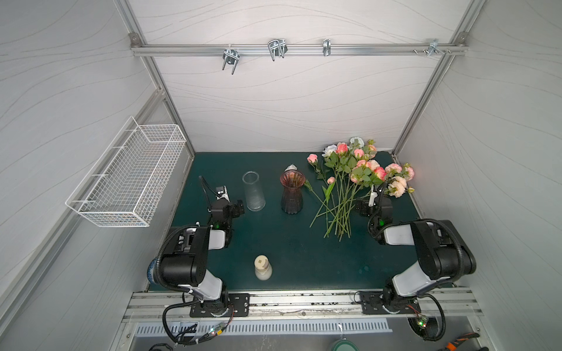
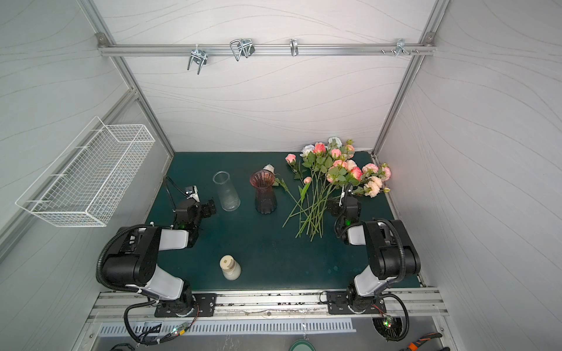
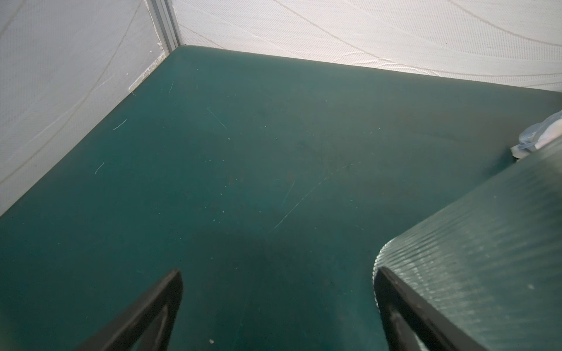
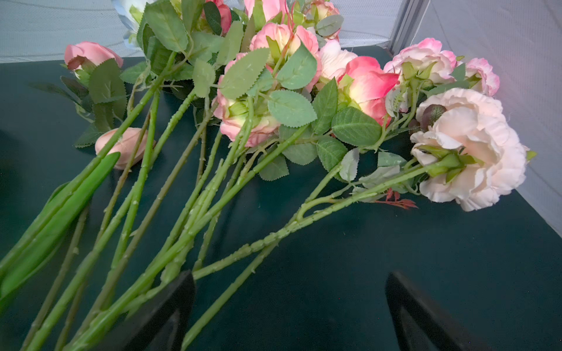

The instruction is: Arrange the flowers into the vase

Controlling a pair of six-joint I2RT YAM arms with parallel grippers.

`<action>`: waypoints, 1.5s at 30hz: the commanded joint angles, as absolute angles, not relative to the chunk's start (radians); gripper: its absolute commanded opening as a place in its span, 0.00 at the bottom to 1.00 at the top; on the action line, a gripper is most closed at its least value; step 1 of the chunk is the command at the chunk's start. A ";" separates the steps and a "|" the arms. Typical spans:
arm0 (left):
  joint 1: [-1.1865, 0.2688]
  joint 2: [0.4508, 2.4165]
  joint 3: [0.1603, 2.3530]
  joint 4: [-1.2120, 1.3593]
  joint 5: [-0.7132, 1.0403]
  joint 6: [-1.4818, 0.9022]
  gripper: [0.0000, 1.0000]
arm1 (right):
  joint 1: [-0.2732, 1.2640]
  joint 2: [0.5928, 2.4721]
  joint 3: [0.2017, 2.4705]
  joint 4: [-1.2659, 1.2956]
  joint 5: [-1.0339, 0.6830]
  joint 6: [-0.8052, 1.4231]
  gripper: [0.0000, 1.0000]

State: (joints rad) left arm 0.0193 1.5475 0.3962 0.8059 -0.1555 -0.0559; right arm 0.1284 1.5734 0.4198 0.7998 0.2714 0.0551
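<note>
In both top views, the ribbed smoky-pink glass vase [image 1: 292, 194] stands empty on the dark green table mat [image 1: 289, 252]. The flowers [image 1: 349, 185], a loose bundle of green-stemmed pink, coral and cream blooms, lie flat just right of it, and one white bloom [image 1: 291, 167] lies behind it. No stem is in yet, so the whole arrangement appears left to do. A clear ribbed glass cylinder [image 1: 253, 191] stands left of the vase, with the left gripper [image 1: 235, 209] low just to the left of it. The right gripper [image 1: 363, 206] sits low at the side of the bundle away from the vase, and both arms are folded with elbows raised. The left wrist view shows the left gripper's fingers [image 3: 173, 285] spread wide over bare mat, holding nothing, the cylinder just beside one of them. The right wrist view shows the right gripper's fingers [image 4: 182, 291] equally wide apart, with stem ends at one finger and a single stem crossing the gap, unclamped.
</note>
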 commanded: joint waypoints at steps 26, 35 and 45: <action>0.021 1.553 0.426 0.833 -0.152 -0.049 1.00 | 0.121 1.566 0.428 0.813 0.263 0.053 0.99; 0.037 1.430 0.502 0.600 -0.212 -0.095 1.00 | 0.100 1.525 0.419 0.792 0.230 0.071 0.99; 0.061 1.174 0.628 0.359 -0.248 -0.139 1.00 | 0.098 1.530 0.440 0.771 0.219 0.063 0.99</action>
